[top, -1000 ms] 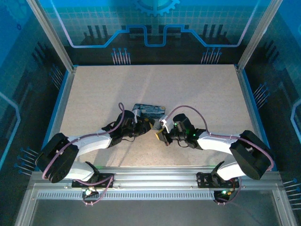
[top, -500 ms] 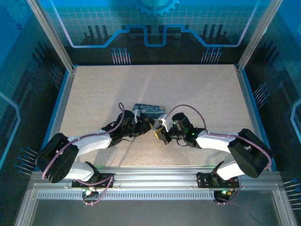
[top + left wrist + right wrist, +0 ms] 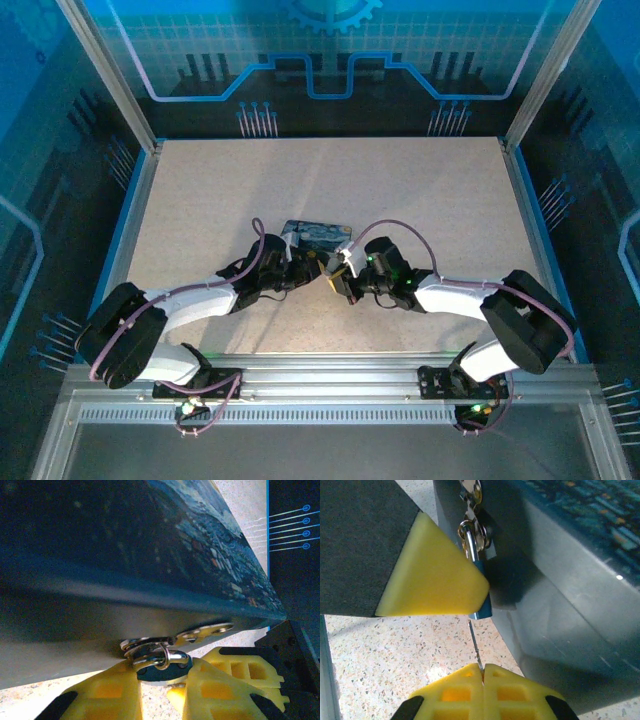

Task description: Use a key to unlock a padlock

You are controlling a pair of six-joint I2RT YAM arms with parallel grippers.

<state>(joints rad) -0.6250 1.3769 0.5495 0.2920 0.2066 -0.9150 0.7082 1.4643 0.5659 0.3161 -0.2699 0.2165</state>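
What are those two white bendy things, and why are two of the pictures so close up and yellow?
Those are two white robot arms, bolted at the near edge of a speckled beige table. The wide picture comes from a camera up above. The two close-up pictures come from little cameras on the arms' wrists, so you see their yellow fingers up close. On the table sits a flat box printed with a blue night-sky painting. A tiny blue-grey padlock with a silvery loop hangs on its metal clasp. The left gripper pinches the padlock. The right gripper is shut on a thin dark metal key, pointed at the padlock's underside. I cannot tell whether its tip is inside.
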